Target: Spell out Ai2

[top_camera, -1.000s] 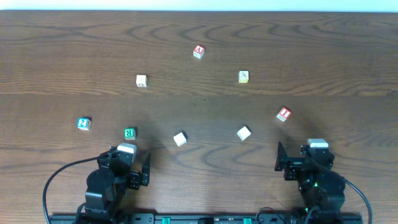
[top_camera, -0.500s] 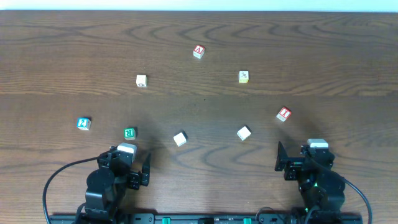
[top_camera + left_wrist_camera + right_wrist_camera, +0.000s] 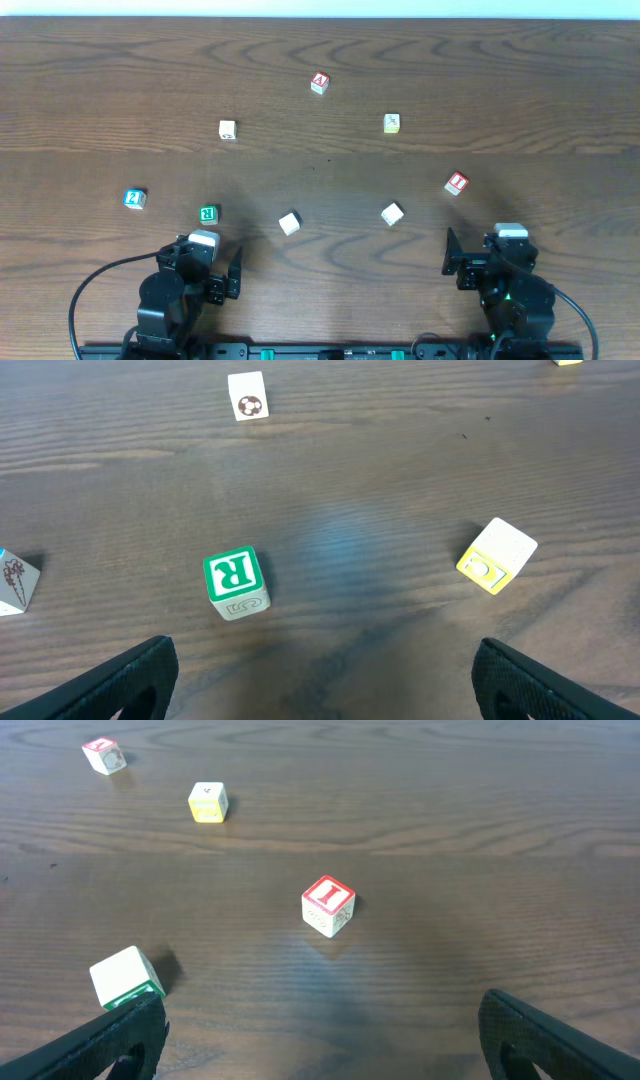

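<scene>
Both arms sit at the near edge of the table; the left gripper and the right gripper each have their fingers spread wide with only bare wood between them, holding nothing.

The "A" cube lies far out near the middle, closest of all to the far edge yet apart from it. The "I" cube rests on the right, ahead of the right gripper and slightly turned; the blue "2" cube sits on the left, well apart from both.

Other cubes are scattered among them. The green "R" cube stands just ahead of the left gripper, near the "2" cube and to its right. A white cube with a yellow side lies tilted toward the centre; a white cube with a green side lies between it and the "I" cube. A small white cube with a round mark and a yellowish cube flank the "A" cube further out.

None of the cubes touch. A wide band of open wood runs across the middle between the far and near cubes; more open wood lies at the far left and far right; a black cable loops beside the left arm.
</scene>
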You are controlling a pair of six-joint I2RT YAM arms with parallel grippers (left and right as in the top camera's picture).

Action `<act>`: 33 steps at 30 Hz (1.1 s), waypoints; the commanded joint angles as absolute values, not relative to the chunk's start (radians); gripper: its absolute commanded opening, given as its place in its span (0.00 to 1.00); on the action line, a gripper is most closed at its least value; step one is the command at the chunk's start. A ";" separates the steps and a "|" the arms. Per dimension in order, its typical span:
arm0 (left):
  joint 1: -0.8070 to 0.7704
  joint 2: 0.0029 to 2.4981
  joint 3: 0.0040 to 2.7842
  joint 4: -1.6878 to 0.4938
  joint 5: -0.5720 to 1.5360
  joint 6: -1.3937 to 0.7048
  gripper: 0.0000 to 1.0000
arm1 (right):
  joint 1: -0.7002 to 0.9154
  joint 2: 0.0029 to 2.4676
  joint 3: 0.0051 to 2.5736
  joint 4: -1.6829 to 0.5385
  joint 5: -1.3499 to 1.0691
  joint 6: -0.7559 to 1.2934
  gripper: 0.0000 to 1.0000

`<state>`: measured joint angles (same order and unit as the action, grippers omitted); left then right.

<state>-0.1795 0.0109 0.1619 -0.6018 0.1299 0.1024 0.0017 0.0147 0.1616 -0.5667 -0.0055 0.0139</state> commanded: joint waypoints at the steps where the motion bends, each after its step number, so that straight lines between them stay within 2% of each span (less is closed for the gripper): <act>1: -0.175 0.004 0.155 -0.601 0.123 0.109 0.95 | -0.007 0.006 0.149 -0.567 -0.015 0.002 0.99; 19: -0.175 0.004 0.156 -0.601 0.123 0.109 0.95 | -0.007 0.006 0.149 -0.567 -0.018 0.012 0.99; 23: -0.175 0.004 0.155 -0.601 0.123 0.109 0.95 | -0.007 0.006 0.149 -0.552 -0.098 0.225 0.99; 28: -0.175 0.004 0.155 -0.601 0.123 0.109 0.95 | -0.007 0.006 0.149 -0.556 -0.300 0.758 0.99; 33: -0.175 0.004 0.155 -0.601 0.123 0.109 0.95 | -0.007 0.006 0.150 -0.548 -0.406 0.879 0.99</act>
<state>-0.1795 0.0109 0.1619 -0.6018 0.1299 0.1024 0.0010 0.0143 0.1616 -0.5510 -0.2901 0.6868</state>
